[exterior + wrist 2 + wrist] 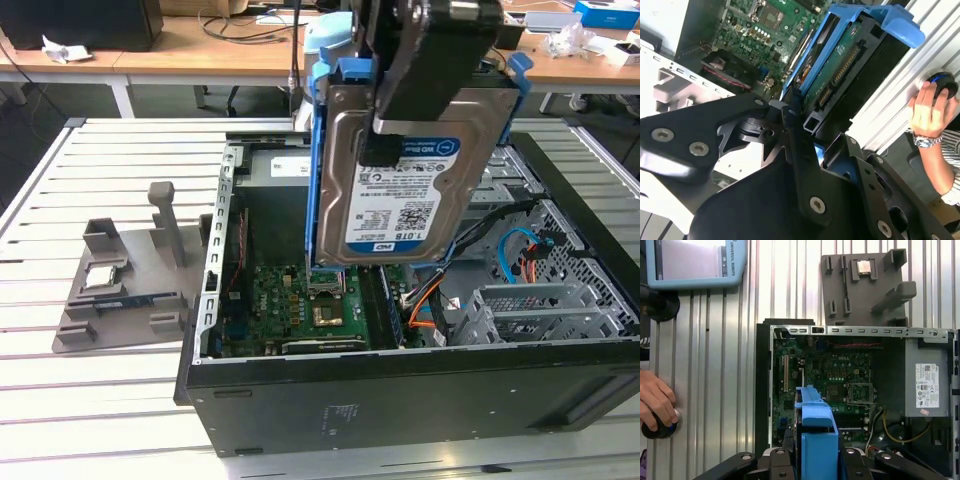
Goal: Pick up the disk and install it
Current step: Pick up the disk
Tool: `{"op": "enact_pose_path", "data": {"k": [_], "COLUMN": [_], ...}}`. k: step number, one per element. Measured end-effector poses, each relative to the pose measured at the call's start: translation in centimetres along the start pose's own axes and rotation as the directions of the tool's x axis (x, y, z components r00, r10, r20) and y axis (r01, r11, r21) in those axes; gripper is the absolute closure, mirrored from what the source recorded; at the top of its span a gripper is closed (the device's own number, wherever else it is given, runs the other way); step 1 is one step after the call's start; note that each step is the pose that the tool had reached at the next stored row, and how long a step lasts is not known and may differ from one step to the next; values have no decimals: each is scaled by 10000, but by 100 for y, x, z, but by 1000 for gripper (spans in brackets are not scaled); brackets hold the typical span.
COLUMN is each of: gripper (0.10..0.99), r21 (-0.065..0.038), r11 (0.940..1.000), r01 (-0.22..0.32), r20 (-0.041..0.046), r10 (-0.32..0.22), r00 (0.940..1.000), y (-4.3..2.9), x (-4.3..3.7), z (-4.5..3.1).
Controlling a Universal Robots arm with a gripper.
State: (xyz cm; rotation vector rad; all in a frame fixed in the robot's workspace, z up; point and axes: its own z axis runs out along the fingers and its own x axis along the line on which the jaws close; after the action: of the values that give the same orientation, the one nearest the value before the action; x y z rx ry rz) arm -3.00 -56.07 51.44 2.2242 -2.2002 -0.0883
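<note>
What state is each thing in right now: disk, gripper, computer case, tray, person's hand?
disk, held upright above the open case, clamped in the gripper.
gripper, shut on the disk.
computer case, lying on its side, side panel off, inside exposed.
grey tray, beside the case, a chip sitting in it.
hand, resting on a small round device on the table.

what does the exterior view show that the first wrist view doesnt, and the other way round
Exterior view adds: the disk with its labelled face, the claw clamped on it, and the grey drive cage. First wrist view adds: a person's hand on a round black knob. Both: the open computer case, its motherboard, the grey fixture tray and the disk's blue carrier.
</note>
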Motion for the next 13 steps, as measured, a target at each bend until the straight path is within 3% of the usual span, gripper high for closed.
{"op": "enact_pose_path", "data": {"k": [7, 9, 13], "gripper": [722, 722, 722], "r21": [-8, -14, -17], "r11": [10000, 10000, 10000], "r01": [0, -1, 0], "r20": [2, 1, 2], "r10": [0, 1, 0], "r00": [10000, 10000, 10000], "y": [-214, -340, -499], "x": [23, 25, 28], "z": [-5, -9, -11]}}
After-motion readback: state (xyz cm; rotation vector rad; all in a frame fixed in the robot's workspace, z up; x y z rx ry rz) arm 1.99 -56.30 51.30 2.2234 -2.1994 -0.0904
